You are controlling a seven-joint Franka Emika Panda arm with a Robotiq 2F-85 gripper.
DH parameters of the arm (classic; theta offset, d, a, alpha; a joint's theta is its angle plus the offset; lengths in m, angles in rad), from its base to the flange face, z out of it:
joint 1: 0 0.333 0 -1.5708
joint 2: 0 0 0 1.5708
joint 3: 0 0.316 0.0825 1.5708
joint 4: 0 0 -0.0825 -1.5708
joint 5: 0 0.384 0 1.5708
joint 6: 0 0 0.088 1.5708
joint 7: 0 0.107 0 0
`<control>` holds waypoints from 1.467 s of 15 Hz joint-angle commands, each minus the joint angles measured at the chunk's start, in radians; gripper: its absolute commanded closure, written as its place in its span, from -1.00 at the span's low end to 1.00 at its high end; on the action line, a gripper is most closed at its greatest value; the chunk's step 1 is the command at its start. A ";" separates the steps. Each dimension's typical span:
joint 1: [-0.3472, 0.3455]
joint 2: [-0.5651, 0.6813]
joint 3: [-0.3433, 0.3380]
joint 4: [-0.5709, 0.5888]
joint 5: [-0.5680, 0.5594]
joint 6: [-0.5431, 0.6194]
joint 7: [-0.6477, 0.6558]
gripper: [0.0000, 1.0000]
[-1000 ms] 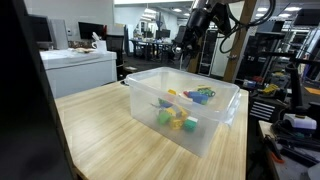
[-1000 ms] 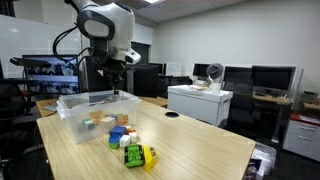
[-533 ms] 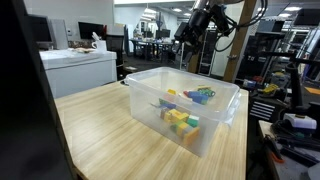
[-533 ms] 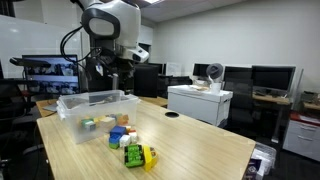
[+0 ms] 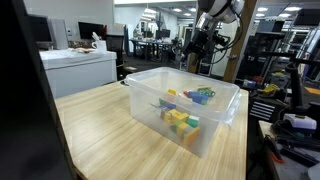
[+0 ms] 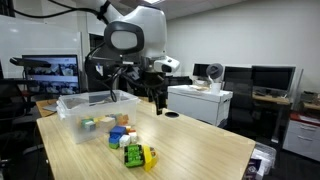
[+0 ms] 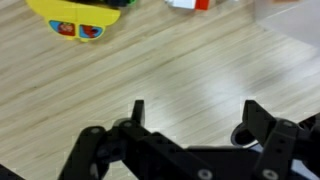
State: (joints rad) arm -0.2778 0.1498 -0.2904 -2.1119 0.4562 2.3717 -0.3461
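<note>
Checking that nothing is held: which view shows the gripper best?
The wrist view: the gripper fills the frame, jaws wide apart over the wooden table, nothing between them. In the first exterior view the gripper is small, dark and far off, its jaws hard to make out.

Light wood-grain desk, pretty roomy. A clear plastic bin sits right on it. In an exterior view, loose toy blocks are scattered just beside the bin, with a yellow-green toy closest to the near edge.

one clear bin; one table
</note>
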 commanded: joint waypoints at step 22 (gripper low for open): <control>-0.202 0.111 0.109 -0.068 -0.139 0.135 -1.283 -1.00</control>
State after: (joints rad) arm -0.4685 0.2769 -0.2029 -2.1366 0.3196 2.4714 -1.4936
